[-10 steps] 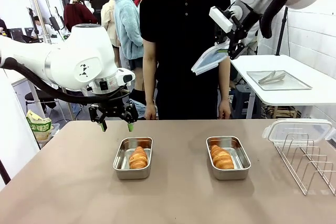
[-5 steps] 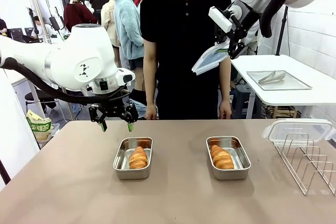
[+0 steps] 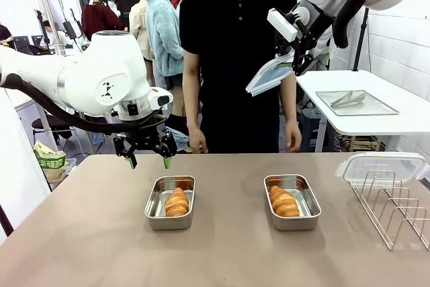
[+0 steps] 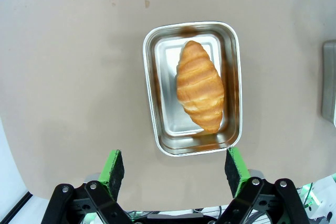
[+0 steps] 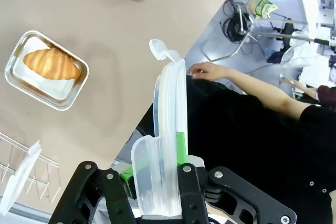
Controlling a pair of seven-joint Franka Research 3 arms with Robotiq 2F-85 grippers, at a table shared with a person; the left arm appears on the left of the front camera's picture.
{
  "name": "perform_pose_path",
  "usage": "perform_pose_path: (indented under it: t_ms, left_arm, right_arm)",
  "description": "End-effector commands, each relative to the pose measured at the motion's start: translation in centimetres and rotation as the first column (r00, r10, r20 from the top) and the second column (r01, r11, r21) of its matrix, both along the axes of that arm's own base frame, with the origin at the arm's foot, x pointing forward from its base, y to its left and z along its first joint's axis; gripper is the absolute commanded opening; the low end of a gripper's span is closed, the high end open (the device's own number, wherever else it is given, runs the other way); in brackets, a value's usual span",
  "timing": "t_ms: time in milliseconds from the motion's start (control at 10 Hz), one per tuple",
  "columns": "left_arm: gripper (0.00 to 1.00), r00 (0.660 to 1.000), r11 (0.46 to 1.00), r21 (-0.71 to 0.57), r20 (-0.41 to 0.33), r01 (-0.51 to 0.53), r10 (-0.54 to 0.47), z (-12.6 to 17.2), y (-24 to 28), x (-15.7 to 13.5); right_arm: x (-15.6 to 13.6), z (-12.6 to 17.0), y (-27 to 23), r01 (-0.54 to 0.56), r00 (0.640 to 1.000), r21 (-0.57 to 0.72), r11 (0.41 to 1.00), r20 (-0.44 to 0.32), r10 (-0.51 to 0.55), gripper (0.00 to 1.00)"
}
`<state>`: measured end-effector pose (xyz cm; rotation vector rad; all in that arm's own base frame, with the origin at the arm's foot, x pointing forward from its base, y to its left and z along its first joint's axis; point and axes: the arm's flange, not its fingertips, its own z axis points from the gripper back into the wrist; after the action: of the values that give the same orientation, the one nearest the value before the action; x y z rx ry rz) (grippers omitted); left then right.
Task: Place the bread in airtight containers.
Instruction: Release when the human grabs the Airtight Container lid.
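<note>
Two steel airtight containers stand on the table, the left one (image 3: 170, 216) and the right one (image 3: 293, 219). Each holds one piece of bread: a croissant (image 3: 177, 201) in the left, a croissant (image 3: 283, 201) in the right. My left gripper (image 3: 148, 160) hovers open just behind the left container; from its wrist I look down on that container (image 4: 149, 82) and its croissant (image 4: 199, 85) between the green fingers (image 4: 113, 167). High at the back right, my right gripper (image 3: 290, 65) is shut on a translucent lid (image 3: 269, 74), held edge-on (image 5: 169, 129) between its jaws (image 5: 157, 166).
A person in black stands at the far edge, hands (image 3: 293, 138) hanging near the table. A second lid (image 3: 379, 165) rests on a wire rack (image 3: 396, 210) at the right. Behind it, a side table carries a flat tray (image 3: 356, 103) with tongs.
Both arms stay almost still, the right one shifting the lid only slightly. The person's hands have moved a little at the far edge.
</note>
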<state>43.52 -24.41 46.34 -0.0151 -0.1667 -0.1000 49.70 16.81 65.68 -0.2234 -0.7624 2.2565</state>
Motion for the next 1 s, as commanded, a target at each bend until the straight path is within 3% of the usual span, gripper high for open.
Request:
perform_pose_path:
  t_ms: [0,900]
  left_arm:
    - [1.00,1.000,1.000,-0.002,0.002,-0.004,0.004,0.12,0.01,0.01]
    - [1.00,1.000,1.000,-0.002,0.002,-0.004,0.004,0.12,0.01,0.01]
  right_arm:
    - [-0.21,-0.02,-0.12,-0.008,1.000,0.016,1.000,0.008,0.008,0.00]
    - [-0.21,-0.02,-0.12,-0.008,1.000,0.016,1.000,0.008,0.008,0.00]
